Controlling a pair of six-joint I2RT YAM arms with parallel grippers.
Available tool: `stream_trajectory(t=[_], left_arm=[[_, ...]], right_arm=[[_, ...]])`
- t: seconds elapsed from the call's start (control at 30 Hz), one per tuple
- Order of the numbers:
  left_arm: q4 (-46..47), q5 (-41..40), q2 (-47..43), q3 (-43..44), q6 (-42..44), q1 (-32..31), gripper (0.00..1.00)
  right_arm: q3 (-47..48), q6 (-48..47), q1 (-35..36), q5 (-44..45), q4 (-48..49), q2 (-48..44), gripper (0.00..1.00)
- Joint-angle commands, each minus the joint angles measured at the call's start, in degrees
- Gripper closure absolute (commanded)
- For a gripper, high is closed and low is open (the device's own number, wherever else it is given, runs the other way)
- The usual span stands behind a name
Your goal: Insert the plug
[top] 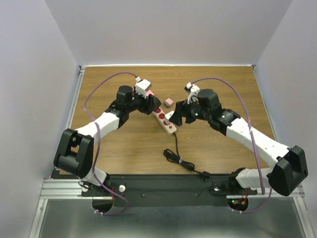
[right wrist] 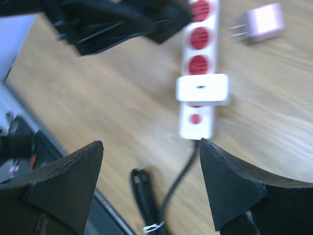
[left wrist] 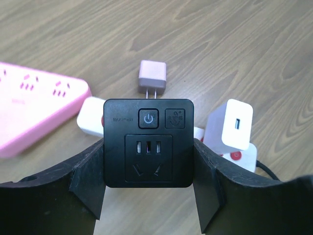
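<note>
A white power strip (top: 166, 121) with red sockets (right wrist: 199, 38) lies mid-table, and a white charger (right wrist: 202, 89) sits plugged into it near its cable end. A small pink plug (top: 168, 102) lies loose on the wood beyond the strip, prongs toward the strip (left wrist: 152, 77). My left gripper (left wrist: 148, 147) is shut on a black square socket adapter (left wrist: 148, 122), held over the strip's far end. My right gripper (right wrist: 151, 143) stands open and empty, just back from the white charger (left wrist: 237, 125).
A pink power strip (left wrist: 34, 107) lies left of the white one, partly under my left arm. The white strip's black cable (top: 179, 158) runs in a bundle toward the near table edge (right wrist: 171, 191).
</note>
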Motion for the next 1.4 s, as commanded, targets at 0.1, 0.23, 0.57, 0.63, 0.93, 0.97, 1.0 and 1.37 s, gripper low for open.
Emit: stream_trajectory(t=[0.1,0.23,0.57,0.63,0.93,0.97,1.0,1.37], left_arm=[[-3.55,7.47,4.61,7.49,9.76,0.28,1.00],[-8.38,10.63,7.24,10.83,12.66,0.28,1.00],[-8.65,10.90,10.41,12.86,13.99,0.28,1.00],[-9.00,9.85,11.11,13.39,14.34,0.28,1.00],[-10.49,9.76,12.96,15.85,15.83,0.28,1.00],[-10.67,9.76,13.22,16.11,16.01,0.28,1.00],[-11.02,9.67,13.49,16.29,16.27,0.28,1.00],[-14.19,9.23,14.89,19.01,18.38,0.37,1.00]], right_arm=[[2.60,-1.94,-7.92,-1.26,-1.06,0.77,0.15],[2.25,-2.37,-9.85,-2.41,-1.14,0.69,0.15],[-0.65,-2.38,-10.74,-3.46,-1.06,-0.28,0.15],[-0.91,-2.29,-10.82,-3.29,-1.06,-0.37,0.15],[-2.58,-2.55,-10.91,-3.90,-1.06,0.07,0.15],[-2.67,-2.64,-10.91,-3.90,-1.06,-0.10,0.15],[-2.76,-2.64,-10.83,-3.90,-1.06,-0.28,0.15],[-4.25,-2.73,-10.91,-3.20,-1.14,-2.04,0.15]])
